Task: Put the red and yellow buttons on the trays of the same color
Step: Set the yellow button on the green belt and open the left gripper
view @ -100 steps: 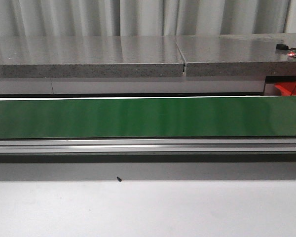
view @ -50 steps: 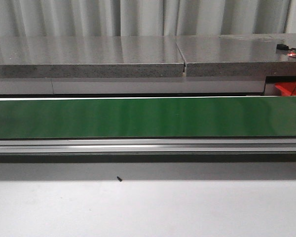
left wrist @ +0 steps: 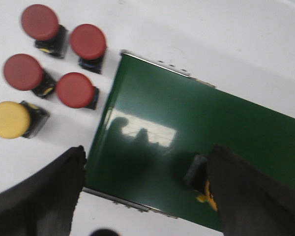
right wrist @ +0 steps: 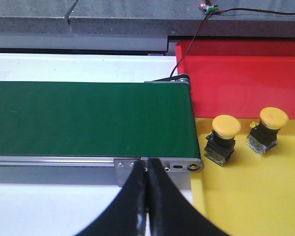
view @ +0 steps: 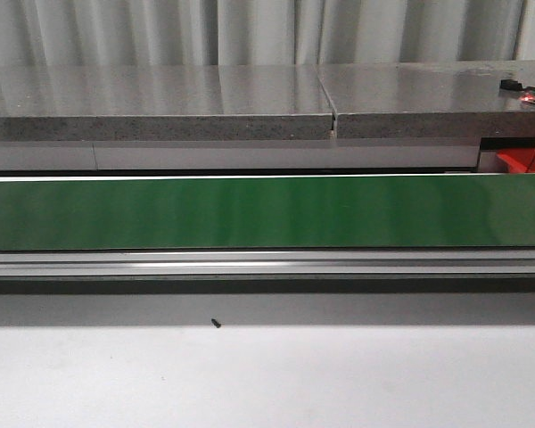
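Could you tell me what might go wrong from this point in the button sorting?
1. The red buttons and the single yellow button sit packed together beside the belt, so the open left gripper might nudge a neighbour while reaching for one.
2. The red tray directly adjoins the yellow tray, which already holds two yellow buttons; a careless drop could land across the border or knock them.

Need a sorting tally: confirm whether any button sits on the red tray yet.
No, the red tray lies bare in the right wrist view, while two yellow buttons stand on the yellow tray.
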